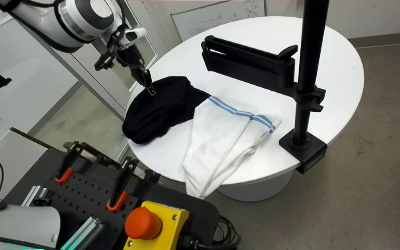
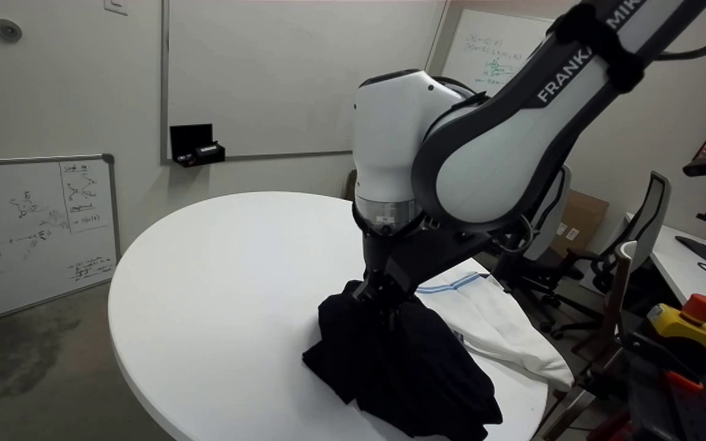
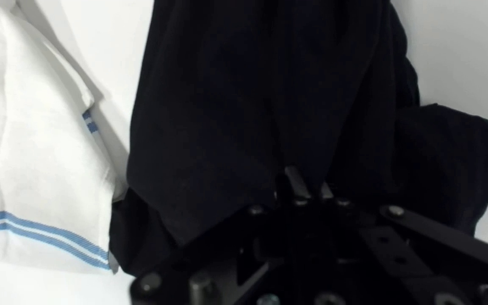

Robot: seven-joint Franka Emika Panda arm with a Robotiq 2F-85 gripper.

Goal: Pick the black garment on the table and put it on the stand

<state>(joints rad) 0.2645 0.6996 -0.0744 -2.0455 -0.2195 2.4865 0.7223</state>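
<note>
The black garment [image 1: 172, 104] lies bunched on the round white table; it also shows in an exterior view [image 2: 420, 373] and fills the middle of the wrist view [image 3: 235, 106]. My gripper [image 1: 151, 91] points down into its top; it shows in the wrist view [image 3: 309, 186] too. The fingers are close together with a fold of the black cloth between them, and creases run to that spot. The garment still rests on the table. The black stand [image 1: 310, 69], a pole with a folded side arm, is clamped at the table edge; it is out of view elsewhere.
A white cloth with blue stripes [image 1: 221, 139] lies beside the garment and hangs over the edge of the white table [image 2: 218, 294]. A black bench with clamps and a yellow box with a red button [image 1: 165, 222] stands near the table. Whiteboards line the wall.
</note>
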